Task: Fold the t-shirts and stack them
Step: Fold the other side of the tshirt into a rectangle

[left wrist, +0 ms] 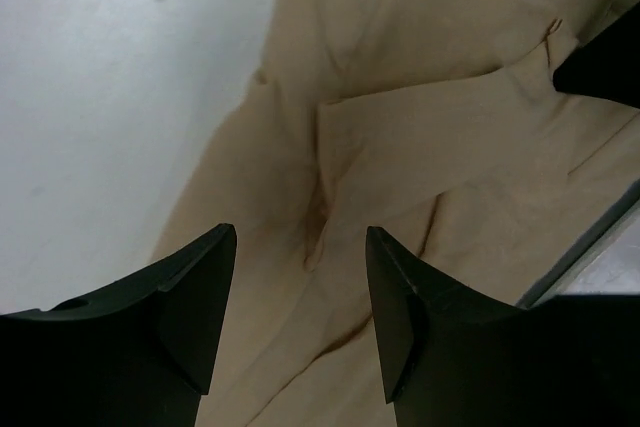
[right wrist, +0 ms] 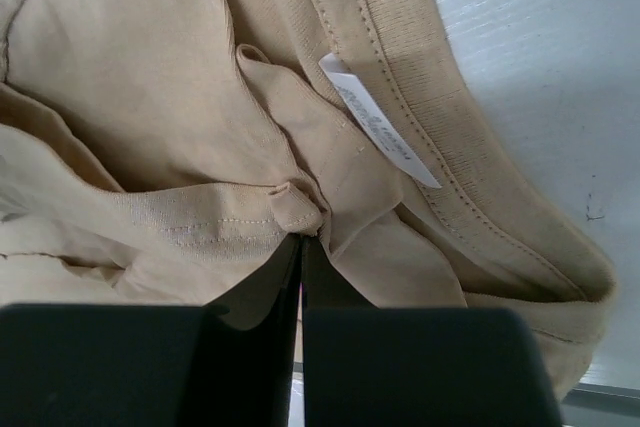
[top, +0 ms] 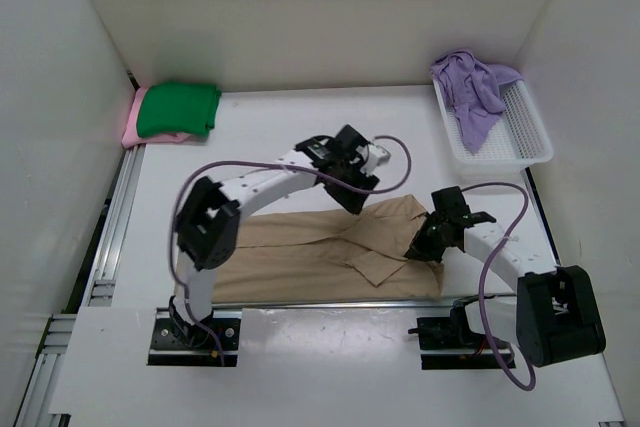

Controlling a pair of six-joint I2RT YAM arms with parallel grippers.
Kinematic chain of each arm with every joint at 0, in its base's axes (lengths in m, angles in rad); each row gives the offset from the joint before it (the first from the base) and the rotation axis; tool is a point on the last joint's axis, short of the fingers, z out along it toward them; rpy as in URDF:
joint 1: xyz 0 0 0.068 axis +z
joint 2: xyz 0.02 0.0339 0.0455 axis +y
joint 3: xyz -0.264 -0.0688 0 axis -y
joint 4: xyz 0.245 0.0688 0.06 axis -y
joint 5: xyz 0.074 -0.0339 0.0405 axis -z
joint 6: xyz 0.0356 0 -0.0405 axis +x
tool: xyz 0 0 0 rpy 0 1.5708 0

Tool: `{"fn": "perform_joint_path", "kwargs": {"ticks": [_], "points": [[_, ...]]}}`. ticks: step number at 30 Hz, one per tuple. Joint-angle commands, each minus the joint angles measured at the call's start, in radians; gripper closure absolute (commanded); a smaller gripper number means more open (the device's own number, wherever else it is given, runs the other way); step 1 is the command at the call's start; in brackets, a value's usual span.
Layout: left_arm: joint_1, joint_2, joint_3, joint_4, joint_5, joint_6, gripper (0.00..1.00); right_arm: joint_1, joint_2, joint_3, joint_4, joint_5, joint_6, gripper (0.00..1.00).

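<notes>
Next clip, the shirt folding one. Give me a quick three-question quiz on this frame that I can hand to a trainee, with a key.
1. True or false: the green t-shirt lies on the pink t-shirt at the back left of the table.
2. Where is the lavender t-shirt? A) bunched in the white basket; B) spread flat on the table; C) folded on the green t-shirt.
3. Which gripper is pinching the tan t-shirt?
Key: 1 true. 2 A. 3 the right gripper, shut on a fold of the cloth; the left gripper hangs open above the shirt.
</notes>
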Motion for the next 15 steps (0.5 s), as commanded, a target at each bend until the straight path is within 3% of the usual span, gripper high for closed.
{"fn": "perform_joint_path", "kwargs": {"ticks": [1,6,11,15], "points": [[-0.032,0.075,0.095,-0.055,0.137,0.0,0.35,-0.005,0.004,-0.033,0.002,0.009,0.052,1.0],[-0.043,0.171,0.123,-0.064,0.104,0.0,0.35,-0.005,0.004,-0.042,0.002,0.009,0.052,1.0],[-0.052,0.211,0.155,-0.064,0.1,0.0,0.43,-0.005,0.004,-0.042,0.002,0.009,0.043,1.0],[-0.061,0.221,0.19,-0.064,0.113,0.0,0.45,-0.005,0.004,-0.042,0.002,0.009,0.034,1.0]]}}
